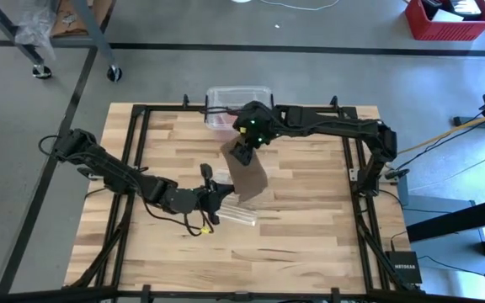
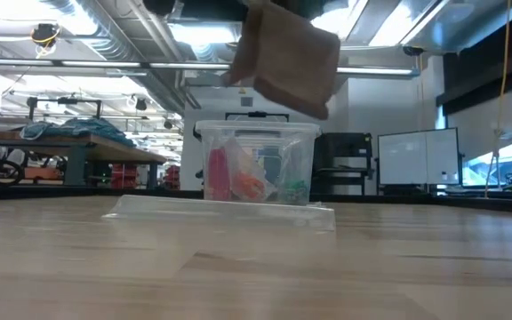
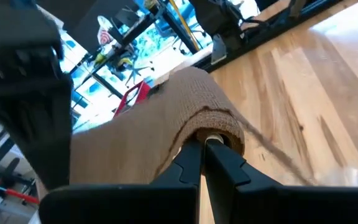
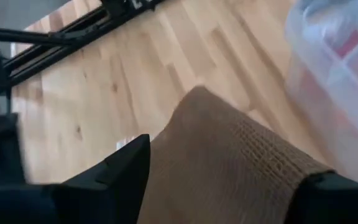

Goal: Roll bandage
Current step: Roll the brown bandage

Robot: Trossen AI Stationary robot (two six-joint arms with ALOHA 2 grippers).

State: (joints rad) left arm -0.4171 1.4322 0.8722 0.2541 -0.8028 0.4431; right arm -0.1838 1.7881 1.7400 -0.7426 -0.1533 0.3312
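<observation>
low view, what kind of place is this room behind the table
Probably a workshop or lab: exposed ceiling ducts, a cluttered workbench, and monitors stand behind the wooden table.

Clear plastic box [image 1: 238, 103] (colourful contents) behind flat clear lid [image 2: 220, 212].

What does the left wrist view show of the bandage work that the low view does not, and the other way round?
Only the left wrist view: the left gripper, jaws shut on the end of the bandage, where the fabric curls into the start of a roll, with the bare table beyond.

Only the low view: the clear plastic box with colourful contents, a clear plastic lid lying flat before it, and the room behind.

Both: the brown bandage held up off the wooden table.
</observation>
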